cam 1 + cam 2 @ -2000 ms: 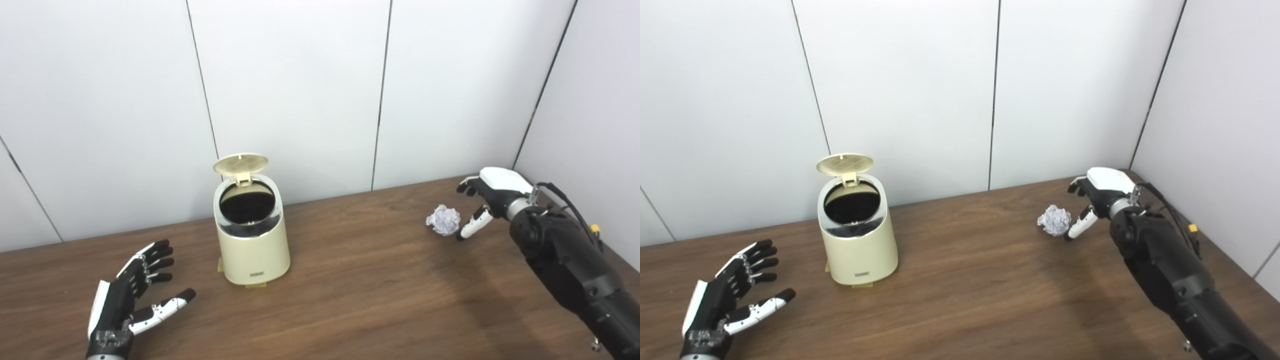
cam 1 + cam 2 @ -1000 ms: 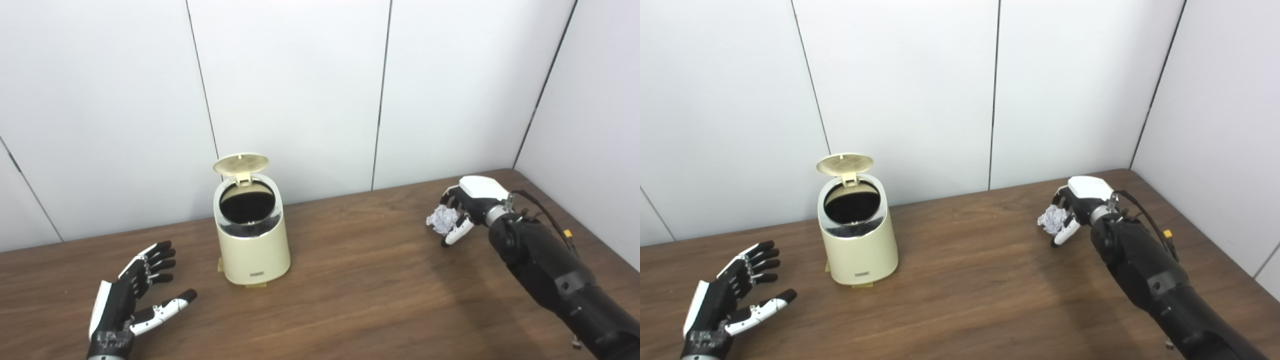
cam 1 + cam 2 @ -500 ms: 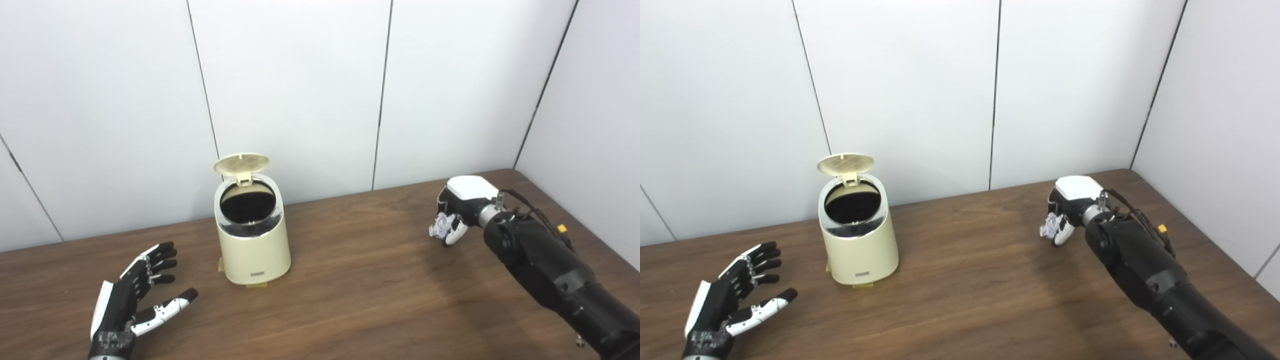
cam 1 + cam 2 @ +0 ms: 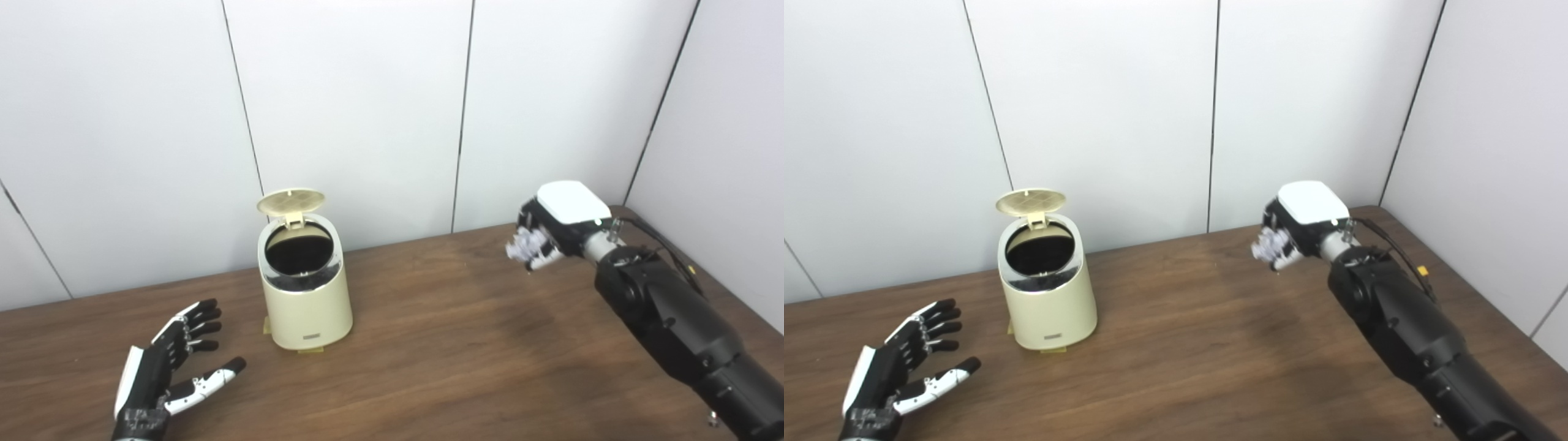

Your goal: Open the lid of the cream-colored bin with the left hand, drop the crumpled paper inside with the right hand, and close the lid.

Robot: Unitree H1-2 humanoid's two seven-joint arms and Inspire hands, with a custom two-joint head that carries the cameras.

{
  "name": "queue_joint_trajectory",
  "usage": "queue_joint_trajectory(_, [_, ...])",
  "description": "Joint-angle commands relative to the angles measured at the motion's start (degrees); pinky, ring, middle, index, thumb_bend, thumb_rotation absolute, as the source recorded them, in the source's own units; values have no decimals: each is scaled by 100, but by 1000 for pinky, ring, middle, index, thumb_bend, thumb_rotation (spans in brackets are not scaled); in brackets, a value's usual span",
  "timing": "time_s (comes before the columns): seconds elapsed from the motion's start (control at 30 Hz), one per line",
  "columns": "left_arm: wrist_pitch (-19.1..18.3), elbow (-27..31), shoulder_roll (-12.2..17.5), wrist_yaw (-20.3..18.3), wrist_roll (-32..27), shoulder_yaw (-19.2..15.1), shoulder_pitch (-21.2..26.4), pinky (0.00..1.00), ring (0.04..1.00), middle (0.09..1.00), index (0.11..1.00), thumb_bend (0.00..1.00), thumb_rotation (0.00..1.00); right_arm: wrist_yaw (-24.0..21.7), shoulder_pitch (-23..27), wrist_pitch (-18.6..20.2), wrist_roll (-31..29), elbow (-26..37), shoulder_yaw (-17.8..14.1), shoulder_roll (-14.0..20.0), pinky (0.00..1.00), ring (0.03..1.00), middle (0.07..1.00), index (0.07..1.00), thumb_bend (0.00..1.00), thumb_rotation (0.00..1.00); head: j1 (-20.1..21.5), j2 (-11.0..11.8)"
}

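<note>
Lifted off table, crumpled paper (image 4: 519, 247) clenched in right hand (image 4: 554, 226), bin (image 4: 304, 288) upright, lid (image 4: 291, 201) open

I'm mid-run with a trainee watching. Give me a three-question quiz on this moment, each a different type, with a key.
1. True or false: the lid of the cream-colored bin stands open.
2. Multiple choice: where is the crumpled paper? A) on the table B) inside the bin C) held in the right hand above the table
3. Fill in: the left hand is ____ and holds nothing.

Key: 1 true; 2 C; 3 open
</note>
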State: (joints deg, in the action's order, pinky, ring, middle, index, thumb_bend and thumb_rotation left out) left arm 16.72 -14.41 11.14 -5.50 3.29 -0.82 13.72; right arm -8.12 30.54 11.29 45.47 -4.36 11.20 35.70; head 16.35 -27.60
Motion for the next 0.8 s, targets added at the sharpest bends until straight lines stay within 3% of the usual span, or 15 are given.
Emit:
queue_joint_trajectory(0.0, [-8,-16,-66,28,-4,45,-17,696,777,806,853,701,46,62,337,-41,-162,282,-181,-31,569,579,459,495,532,3,-56,-2])
queue_joint_trajectory(0.17, [-65,-22,-119,26,-19,65,-20,668,773,805,852,712,68,-282,496,356,-267,953,-221,-533,494,520,473,489,532,6,-217,8])
queue_joint_trajectory(0.27, [-97,6,-151,25,-11,83,-49,668,774,806,856,714,66,-365,591,466,-380,1143,-216,-868,502,561,522,465,526,4,-348,11])
queue_joint_trajectory(0.3, [-106,14,-157,38,20,93,-55,664,767,802,853,713,71,-360,624,464,-370,1155,-191,-945,441,497,456,483,528,4,-395,13])
queue_joint_trajectory(0.37, [-123,11,-175,42,13,103,-57,661,764,802,853,713,71,-277,698,420,-298,1138,-122,-1114,400,463,426,494,529,4,-456,9])
queue_joint_trajectory(0.57, [-121,-2,-250,124,100,141,-44,639,754,798,844,707,45,-205,894,465,-451,1022,-74,-1724,464,504,465,494,531,2,-682,20])
queue_joint_trajectory(0.67, [-140,29,-298,137,155,153,-48,672,771,804,847,702,44,-117,996,403,-539,871,-75,-2012,391,416,425,507,528,2,-808,28])
queue_joint_trajectory(0.7, [-130,18,-315,143,168,158,-47,678,774,804,847,703,46,-39,1030,330,-586,773,-75,-2116,294,340,420,515,526,1,-858,40])
queue_joint_trajectory(0.77, [-122,0,-345,153,188,166,-45,685,775,803,845,707,54,51,1073,251,-639,649,-68,-2240,233,285,414,517,525,0,-934,56])
